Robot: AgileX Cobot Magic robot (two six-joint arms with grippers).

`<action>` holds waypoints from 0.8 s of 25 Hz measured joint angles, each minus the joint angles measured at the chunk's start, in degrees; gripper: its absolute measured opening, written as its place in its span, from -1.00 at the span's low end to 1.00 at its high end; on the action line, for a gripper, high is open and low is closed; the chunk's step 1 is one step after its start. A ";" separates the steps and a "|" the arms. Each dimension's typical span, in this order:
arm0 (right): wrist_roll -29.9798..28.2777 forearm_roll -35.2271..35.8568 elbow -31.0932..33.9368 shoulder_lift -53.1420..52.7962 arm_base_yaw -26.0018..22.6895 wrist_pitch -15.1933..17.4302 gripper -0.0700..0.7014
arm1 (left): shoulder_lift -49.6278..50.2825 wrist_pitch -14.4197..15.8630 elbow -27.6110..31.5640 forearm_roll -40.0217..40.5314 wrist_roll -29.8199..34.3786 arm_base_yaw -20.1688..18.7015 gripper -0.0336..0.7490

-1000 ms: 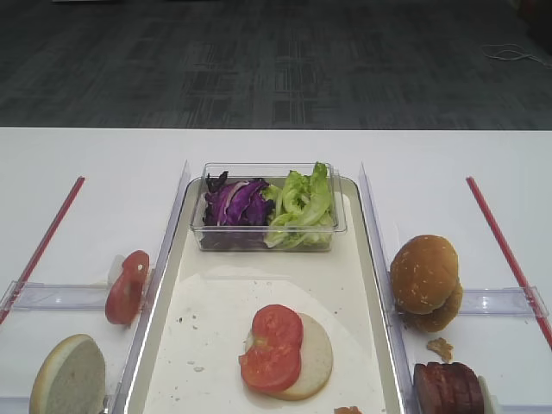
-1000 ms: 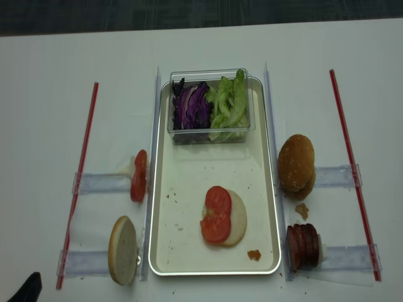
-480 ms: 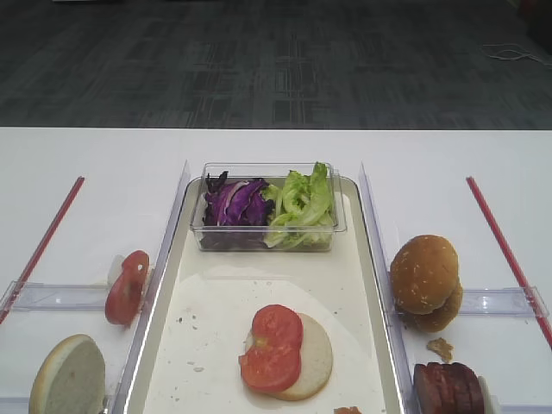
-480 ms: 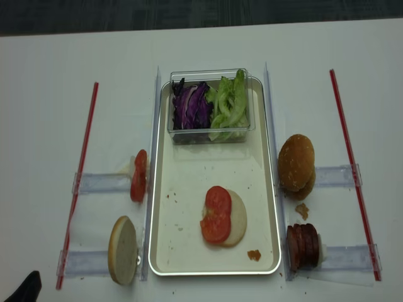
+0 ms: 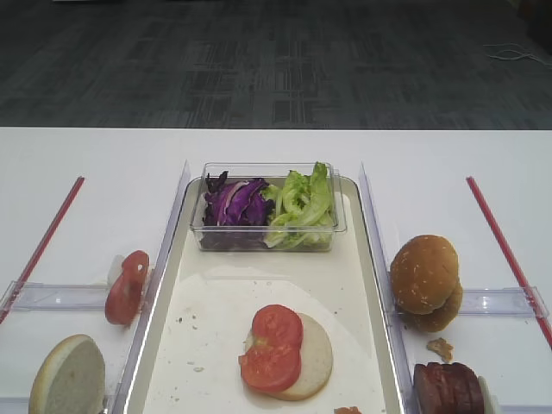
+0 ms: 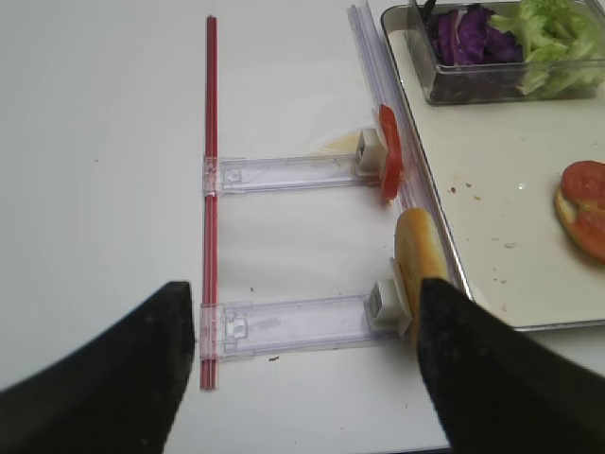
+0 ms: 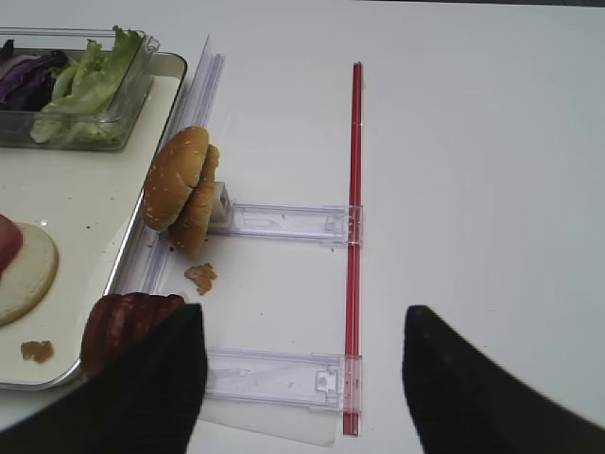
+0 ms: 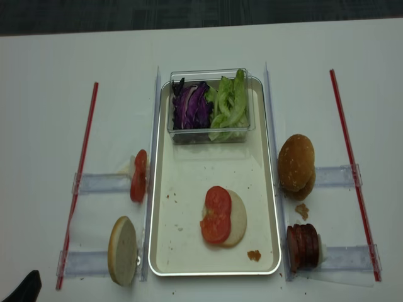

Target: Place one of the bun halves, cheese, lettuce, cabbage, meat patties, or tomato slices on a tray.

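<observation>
The white surface [image 8: 50, 56] carries everything, and no brand, label or writing can be read anywhere on it. In the middle lies the tray [image 8: 182, 245], cream-white with crumbs and smears, its long sides flanked by clear plastic rails [image 8: 154, 113]. Two red strips [image 8: 85, 145] run near to far, one well to the left of the tray and one well to the right.

At the far end of the tray sits a clear plastic box [image 8: 211, 135] holding the cabbage [image 8: 192, 107] in its left half and the lettuce [image 8: 230, 104] in its right half, the two touching in the middle.

Of the bun halves [image 8: 236, 217], one lies cut face up in the near middle of the tray. Two tomato slices [image 8: 216, 215] lie overlapping on its left part. Another pale half [image 8: 123, 250] stands on edge left of the tray at the near holder, and golden seeded domes [image 8: 296, 165] lean together right of the tray. The meat patties [image 8: 303, 246] stand on edge nearer on that right side. More tomato slices [image 8: 138, 176] stand on edge left of the tray, beyond the pale half. A brown crumb [image 8: 254, 255] lies at the tray's near right corner.

The left pincer [image 6: 302, 378] hangs with its jaws wide apart and nothing between them, near the pale standing half. The right pincer [image 7: 298, 378] is likewise spread, empty, above the surface just right of the patties.
</observation>
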 joint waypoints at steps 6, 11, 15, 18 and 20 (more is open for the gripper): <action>0.00 0.00 0.00 0.00 0.00 0.00 0.39 | 0.00 0.00 0.00 0.00 0.00 0.00 0.28; 0.00 0.00 0.00 0.00 0.00 0.00 0.39 | 0.00 0.00 0.00 0.00 0.00 0.00 0.28; -0.10 0.00 0.00 0.00 0.00 0.00 0.39 | 0.00 0.00 0.00 0.00 0.00 0.00 0.28; -0.10 0.00 0.00 0.00 0.00 0.00 0.39 | 0.00 0.00 0.00 0.00 0.00 0.00 0.28; -0.10 0.00 0.00 0.00 0.00 0.00 0.39 | 0.00 0.00 0.00 0.00 0.00 0.00 0.28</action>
